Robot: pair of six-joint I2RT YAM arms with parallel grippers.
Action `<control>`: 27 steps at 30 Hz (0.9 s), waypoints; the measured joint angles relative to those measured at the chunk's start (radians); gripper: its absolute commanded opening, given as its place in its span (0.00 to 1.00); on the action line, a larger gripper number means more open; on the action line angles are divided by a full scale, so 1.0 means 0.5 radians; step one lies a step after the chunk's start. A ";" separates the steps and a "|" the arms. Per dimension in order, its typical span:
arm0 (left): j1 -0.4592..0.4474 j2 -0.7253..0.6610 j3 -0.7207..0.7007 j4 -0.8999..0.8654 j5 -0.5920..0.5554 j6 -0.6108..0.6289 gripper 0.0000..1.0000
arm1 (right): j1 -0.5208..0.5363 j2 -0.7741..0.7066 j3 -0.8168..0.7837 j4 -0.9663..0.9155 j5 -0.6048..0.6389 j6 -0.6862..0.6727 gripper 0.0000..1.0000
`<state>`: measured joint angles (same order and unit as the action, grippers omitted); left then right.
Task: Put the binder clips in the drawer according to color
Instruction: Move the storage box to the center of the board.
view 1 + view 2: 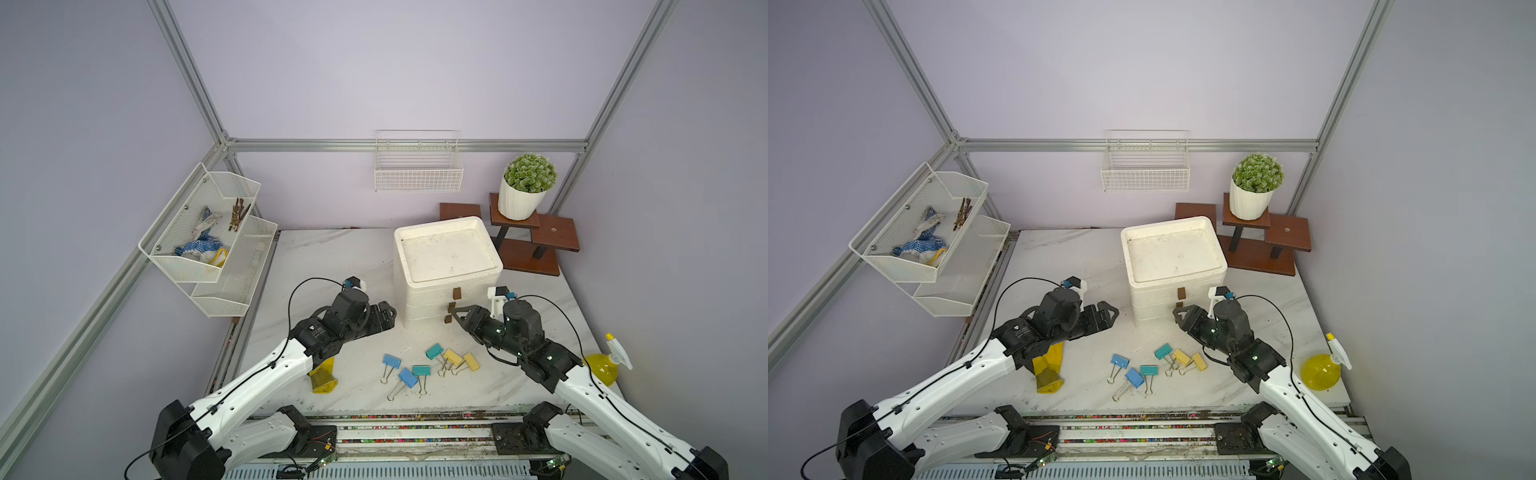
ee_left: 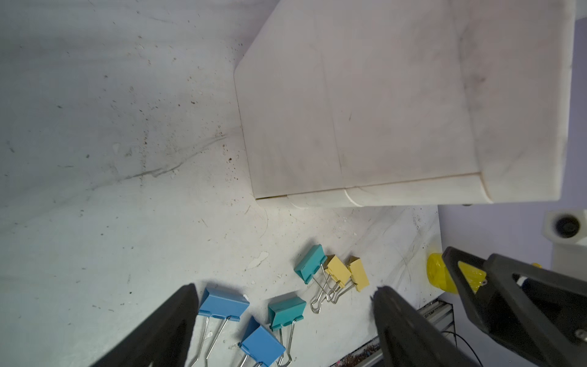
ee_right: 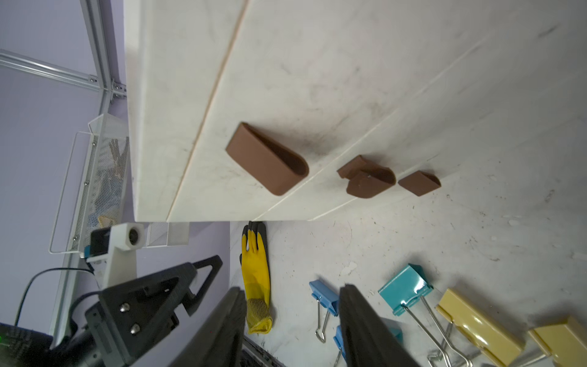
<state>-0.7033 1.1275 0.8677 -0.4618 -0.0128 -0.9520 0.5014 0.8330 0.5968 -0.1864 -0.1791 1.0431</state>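
- Both top views: a white marble-pattern desk point(image 1: 332, 257) stands inside lavender walls and an aluminium frame point(image 1: 407, 145). The desk surface carries dark specks.
- Six fold-back binder clips point(image 1: 421, 370) with silver wire handles lie loose on the desk in front of the white three-drawer plastic cabinet point(image 1: 449, 257). None is in a drawer, and all the drawers are closed.
- The two light blue clips point(image 1: 392, 360) lie toward the left arm, the two teal clips point(image 1: 435, 351) in the middle, and the two pale yellow clips point(image 1: 453, 356) side by side toward the right arm.
- A yellow rubber glove point(image 1: 323, 376) lies partly under the left arm.
- A yellow spray bottle point(image 1: 600, 368) sits at the desk's right edge.
- A potted green plant point(image 1: 525, 187) stands on a brown wooden stand point(image 1: 536, 245) behind the cabinet.
- A white wire basket point(image 1: 417, 166) and a white mesh rack point(image 1: 199, 232) hang on the walls.
- Left wrist view: the left jaws stand wide apart and empty, beside the cabinet's plain side. The clips lie just past the tips.
- Right wrist view: the right jaws show a narrower gap and are empty. This view shows all three brown handles point(image 3: 266, 159) clearly, and they are apart from the jaws.
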 measured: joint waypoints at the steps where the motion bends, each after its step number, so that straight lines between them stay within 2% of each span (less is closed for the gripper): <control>1: -0.037 0.042 -0.011 0.023 -0.005 -0.019 0.87 | 0.000 -0.008 0.000 0.024 0.034 0.009 0.54; 8: -0.193 0.307 0.007 0.195 -0.027 -0.129 0.85 | -0.071 -0.080 0.098 -0.053 0.324 -0.005 0.56; 12: -0.221 0.470 0.108 0.278 -0.030 -0.175 0.84 | -0.377 -0.095 0.234 -0.232 0.445 -0.073 0.64; 14: -0.224 0.515 0.144 0.323 -0.034 -0.192 0.84 | -0.582 -0.085 0.296 -0.298 0.462 -0.122 0.72; 16: -0.224 0.532 0.175 0.346 -0.042 -0.208 0.84 | -0.752 -0.053 0.358 -0.336 0.472 -0.175 0.74; 19: -0.224 0.533 0.215 0.372 -0.060 -0.209 0.84 | -0.880 0.040 0.460 -0.356 0.452 -0.221 0.79; 21: -0.224 0.533 0.234 0.391 -0.076 -0.209 0.84 | -0.951 0.118 0.501 -0.337 0.397 -0.231 0.79; 27: -0.224 0.533 0.237 0.407 -0.107 -0.208 0.84 | -1.141 0.476 0.488 -0.103 0.061 -0.146 0.72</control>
<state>-0.8150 1.3937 0.9863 -0.2581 -0.0662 -1.0561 -0.0692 1.0710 0.8406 -0.2379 -0.1486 0.9703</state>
